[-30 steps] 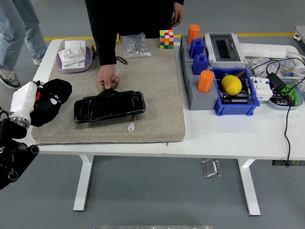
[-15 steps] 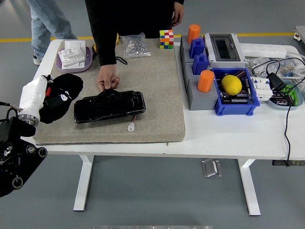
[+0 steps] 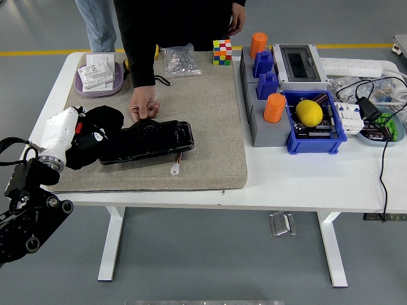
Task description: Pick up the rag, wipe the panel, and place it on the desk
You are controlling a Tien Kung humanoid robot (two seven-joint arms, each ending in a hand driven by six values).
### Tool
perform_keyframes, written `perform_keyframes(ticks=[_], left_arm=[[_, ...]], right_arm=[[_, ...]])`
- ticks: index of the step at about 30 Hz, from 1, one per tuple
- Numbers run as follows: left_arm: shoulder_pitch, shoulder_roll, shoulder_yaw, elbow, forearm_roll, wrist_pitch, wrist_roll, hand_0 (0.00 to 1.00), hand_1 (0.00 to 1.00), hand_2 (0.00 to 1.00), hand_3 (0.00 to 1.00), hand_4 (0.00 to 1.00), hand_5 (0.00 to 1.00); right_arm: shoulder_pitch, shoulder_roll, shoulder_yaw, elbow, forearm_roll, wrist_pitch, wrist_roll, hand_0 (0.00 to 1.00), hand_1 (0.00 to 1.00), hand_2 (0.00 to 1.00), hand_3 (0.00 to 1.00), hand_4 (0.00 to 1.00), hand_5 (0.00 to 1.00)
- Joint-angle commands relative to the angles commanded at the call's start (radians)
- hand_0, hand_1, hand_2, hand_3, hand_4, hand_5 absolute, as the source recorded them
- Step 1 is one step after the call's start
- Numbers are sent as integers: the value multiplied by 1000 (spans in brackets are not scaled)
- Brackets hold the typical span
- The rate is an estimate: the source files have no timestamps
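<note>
My left hand (image 3: 86,130) is buried in the crumpled black rag (image 3: 95,133), gripping it; glossy black panel (image 3: 149,141) touches at three o'clock.

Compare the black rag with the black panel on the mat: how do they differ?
The rag is soft and bunched in the robot's left hand; the panel is a flat, glossy, elongated slab lying on the mat. The rag is matte with small white marks; the panel shines. A person's hand holds the panel's far edge. Both are black, and the rag overlaps the panel's left end.
</note>
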Motion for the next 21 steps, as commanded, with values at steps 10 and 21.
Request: perform_keyframes(ticks=[10,21], left_arm=[[-42,-17,82,7,-21,-1,5,211,115,452,364,260,2],[-111,-40,196,9,-42,-7,11,211,114,454,367,258,2]], right_arm=[[4,-8,-4,0,1,2,-4,719,647,681,585,968,561],[16,-18,-32,0,20,6,-1,719,648,681,585,968,561]])
